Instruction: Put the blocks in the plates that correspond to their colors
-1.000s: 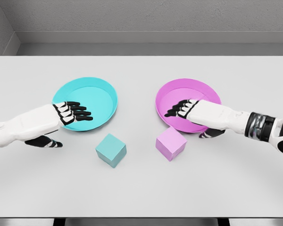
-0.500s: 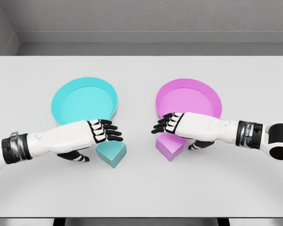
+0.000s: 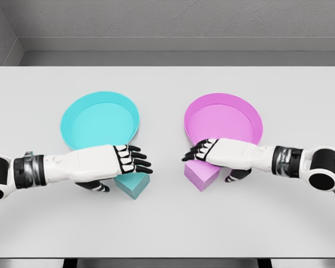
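Teal block (image 3: pixel 133 185) and pink block (image 3: pixel 201 176) sit on the counter (image 3: pixel 167 223), not in their plates. Left hand (image 3: pixel 125 162) and right hand (image 3: pixel 204 152) hover over them, open, holding nothing.

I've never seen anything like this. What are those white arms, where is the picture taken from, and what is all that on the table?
This is a simulator's render, seen from a camera on a humanoid robot's head looking down at a white table. The white arms are its own. The left hand hovers over a teal block; the right hand hovers over a pink block. Their fingers look relaxed, and nothing appears gripped yet. Behind the blocks sit a teal plate and a pink plate, both with nothing in them. Each block is meant for the plate of its colour.
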`<state>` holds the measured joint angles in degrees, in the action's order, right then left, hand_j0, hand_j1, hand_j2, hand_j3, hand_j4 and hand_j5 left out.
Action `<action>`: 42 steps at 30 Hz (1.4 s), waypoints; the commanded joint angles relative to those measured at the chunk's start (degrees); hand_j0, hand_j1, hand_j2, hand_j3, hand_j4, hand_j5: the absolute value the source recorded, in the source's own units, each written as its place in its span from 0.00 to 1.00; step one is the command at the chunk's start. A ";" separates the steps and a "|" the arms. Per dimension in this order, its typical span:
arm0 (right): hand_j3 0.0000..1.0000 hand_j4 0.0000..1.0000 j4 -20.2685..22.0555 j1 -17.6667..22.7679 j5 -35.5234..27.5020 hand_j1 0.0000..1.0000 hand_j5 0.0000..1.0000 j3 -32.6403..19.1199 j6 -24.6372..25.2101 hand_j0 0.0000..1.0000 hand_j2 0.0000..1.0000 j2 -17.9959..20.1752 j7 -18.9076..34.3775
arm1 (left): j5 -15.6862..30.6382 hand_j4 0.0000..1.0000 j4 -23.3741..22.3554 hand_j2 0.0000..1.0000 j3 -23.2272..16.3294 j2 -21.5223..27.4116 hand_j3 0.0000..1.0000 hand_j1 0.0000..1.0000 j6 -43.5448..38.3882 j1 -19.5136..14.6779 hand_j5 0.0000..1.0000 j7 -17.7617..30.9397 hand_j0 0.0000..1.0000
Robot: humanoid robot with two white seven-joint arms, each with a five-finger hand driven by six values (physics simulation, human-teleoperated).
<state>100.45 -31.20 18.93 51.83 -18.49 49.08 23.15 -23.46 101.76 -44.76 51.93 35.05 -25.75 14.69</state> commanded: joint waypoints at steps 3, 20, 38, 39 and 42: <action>1.00 1.00 0.01 0.00 -0.04 1.00 1.00 0.38 -0.32 1.00 1.00 0.32 1.46 | 0.25 1.00 0.01 1.00 -1.73 0.01 1.00 1.00 -0.05 -0.97 1.00 2.36 1.00; 1.00 1.00 0.10 -2.11 -0.65 1.00 1.00 -1.99 -1.64 1.00 1.00 -1.35 1.64 | -0.71 1.00 -0.08 1.00 -9.38 -0.95 1.00 1.00 -0.05 -8.97 1.00 4.47 1.00; 0.61 0.61 0.01 -1.49 -0.74 0.61 0.61 -0.59 -3.57 0.61 0.61 -0.65 3.31 | -0.89 1.00 -0.25 1.00 -14.21 -2.01 1.00 1.00 -0.05 -14.06 1.00 6.93 1.00; 0.58 0.58 0.01 -1.49 -0.74 0.58 0.58 -0.59 -3.66 0.58 0.58 -0.65 3.31 | -0.89 1.00 -0.34 1.00 -14.21 -2.01 1.00 1.00 -0.05 -14.24 1.00 7.90 1.00; 0.52 0.52 0.01 -1.49 -0.74 0.52 0.52 -0.67 -4.01 0.52 0.52 -0.65 3.39 | -1.59 1.00 -0.43 1.00 -14.21 -1.92 1.00 1.00 -0.05 -14.42 1.00 8.60 1.00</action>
<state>100.48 -32.70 18.33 51.07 -22.09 48.39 26.24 -25.00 101.39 -58.95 49.95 35.09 -40.17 22.63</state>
